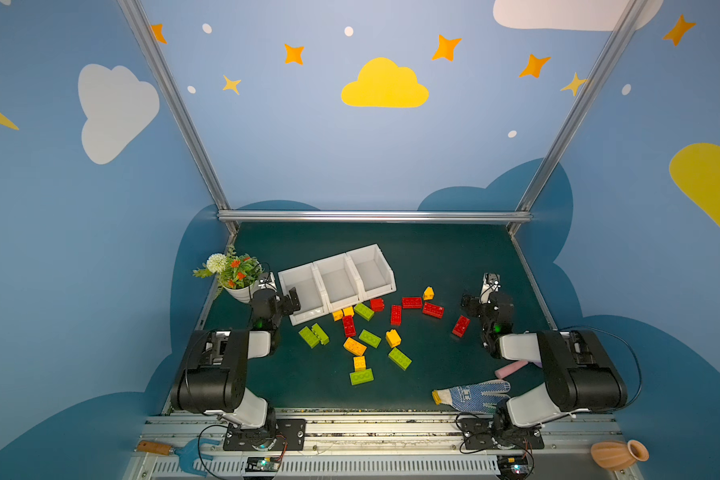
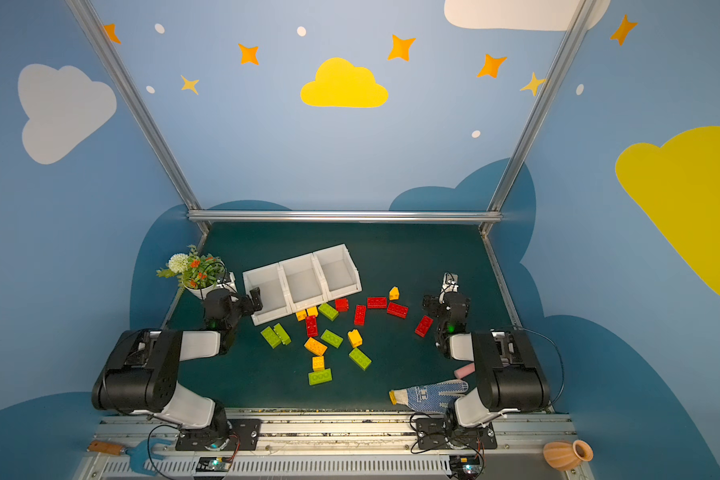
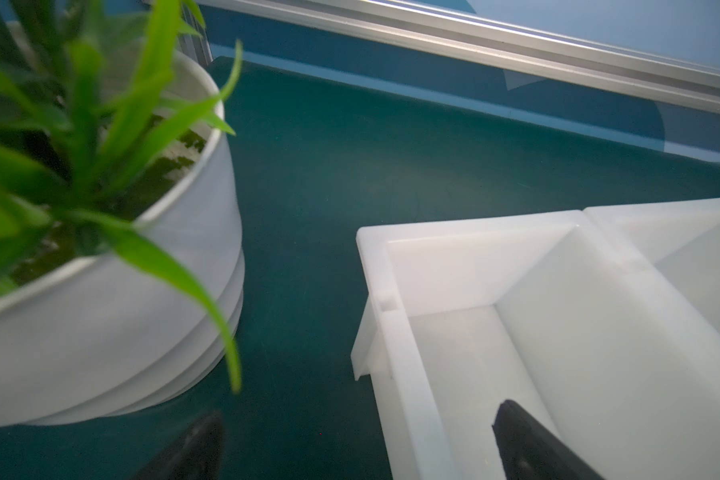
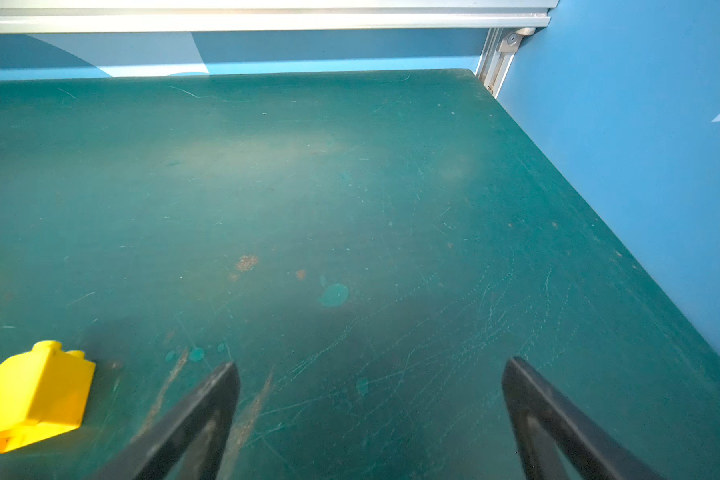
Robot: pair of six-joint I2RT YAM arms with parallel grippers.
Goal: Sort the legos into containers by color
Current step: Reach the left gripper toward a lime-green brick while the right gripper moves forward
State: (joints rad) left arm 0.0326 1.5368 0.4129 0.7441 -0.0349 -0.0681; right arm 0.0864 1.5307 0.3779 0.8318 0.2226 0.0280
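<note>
Several legos in lime green (image 1: pixel 400 358), red (image 1: pixel 411 302) and yellow-orange (image 1: pixel 354 345) lie loose on the green table in both top views, in front of the containers (image 1: pixel 329 258) (image 2: pixel 296 258). These are three joined white bins, and all look empty. My left gripper (image 1: pixel 283 291) (image 3: pixel 360 419) is open and straddles the left wall of the leftmost bin (image 3: pixel 454 228), with one finger over the inside. My right gripper (image 1: pixel 485 297) (image 4: pixel 371 374) is open over bare table with nothing between its fingers. A yellow sloped brick (image 1: pixel 428 293) (image 4: pixel 34 395) lies just to its left.
A white flower pot (image 1: pixel 238 291) (image 3: pixel 142 311) with a plant stands close to the left of my left gripper. A pink cylinder (image 1: pixel 512 369) and a blue-dotted glove (image 1: pixel 472 395) lie at the front right. An aluminium rail (image 1: pixel 371 216) bounds the back.
</note>
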